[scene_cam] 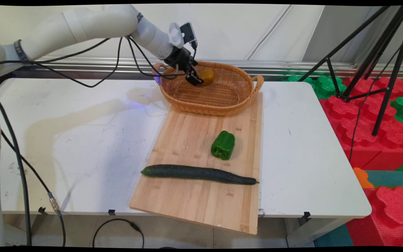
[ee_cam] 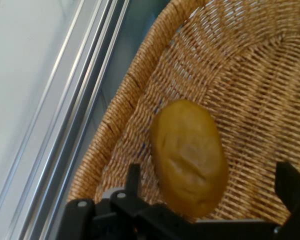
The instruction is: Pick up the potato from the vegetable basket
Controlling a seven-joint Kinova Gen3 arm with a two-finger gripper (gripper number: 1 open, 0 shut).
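Hand view shows a brownish-yellow potato [ee_cam: 190,157] lying against the inner wall of a woven wicker basket [ee_cam: 250,75], straight ahead of the pincer [ee_cam: 212,197]. The pincer's fingers stand wide apart, one to each side of the potato, and neither visibly presses on it; the potato rests on the weave, leaning where the wall slopes up toward the rim, which seems to be what keeps it from rolling.

In the main view the pincer [scene_cam: 195,79] reaches down over the basket's far rim [scene_cam: 222,66] at a slant, with the potato [scene_cam: 206,76] just beyond its tips. The basket's [scene_cam: 208,94] near end sits on the far end of a wooden cutting board [scene_cam: 187,203], the rest of it on the white table [scene_cam: 82,140].

Farther off from the pincer, toward the table's near edge, a green bell pepper [scene_cam: 223,145] lies on the board, and nearer the edge still a long dark cucumber [scene_cam: 198,174] lies across the board's width. Both are well apart from the pincer. Black cables hang from the arm over the table behind the pincer.
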